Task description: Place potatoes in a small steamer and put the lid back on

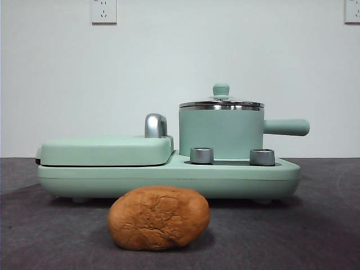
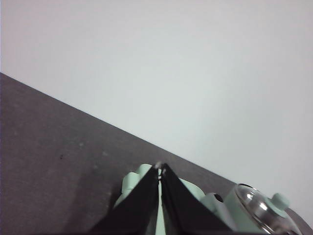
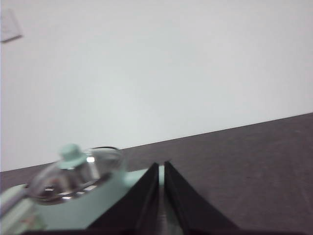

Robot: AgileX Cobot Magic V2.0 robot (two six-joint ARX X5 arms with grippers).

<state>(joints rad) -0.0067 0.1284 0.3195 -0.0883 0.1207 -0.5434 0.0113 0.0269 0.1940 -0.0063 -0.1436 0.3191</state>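
The orange-brown potato (image 1: 159, 218) lies on the dark table in front of the appliance. The mint-green steamer pot (image 1: 221, 134) stands on the right side of the appliance base, its straight handle (image 1: 287, 127) pointing right. The glass lid (image 1: 221, 103) with its green knob (image 1: 221, 89) sits on the pot. The lid also shows in the left wrist view (image 2: 261, 210) and in the right wrist view (image 3: 76, 174). My left gripper (image 2: 160, 167) is shut and empty, held up short of the appliance. My right gripper (image 3: 162, 165) is shut and empty, held up away from the pot. Neither arm shows in the front view.
The mint-green appliance base (image 1: 169, 177) carries a flat closed grill plate (image 1: 106, 150) with a steel handle (image 1: 156, 125) on its left side. Two steel dials (image 1: 202, 155) sit on the front of the base. A white wall stands behind.
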